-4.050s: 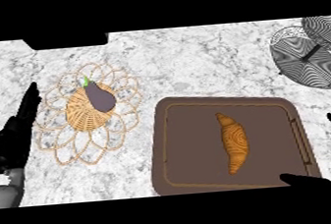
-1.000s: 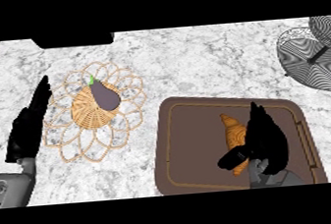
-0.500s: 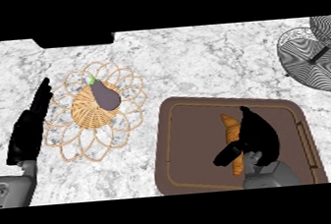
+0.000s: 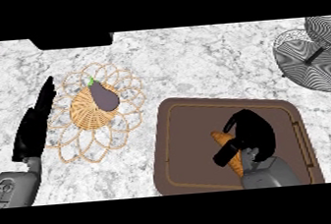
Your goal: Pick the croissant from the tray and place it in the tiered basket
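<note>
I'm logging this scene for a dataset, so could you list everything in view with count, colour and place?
croissant: one, golden brown, on the tray, mostly under the right hand
tray: one, dark brown, lower right of the counter
eggplant: one, dark purple with a green stem, in the wicker basket
wicker basket: one, tan, looped rim, left of the tray
tiered basket: one, black and white wire, upper right
dark object: one, black, top edge, cannot tell what
counter: one, grey-white marble
left hand: one, black, open, left of the wicker basket
right hand: one, black, curled round the croissant

Bare counter lies between tray and tiered basket.
</note>
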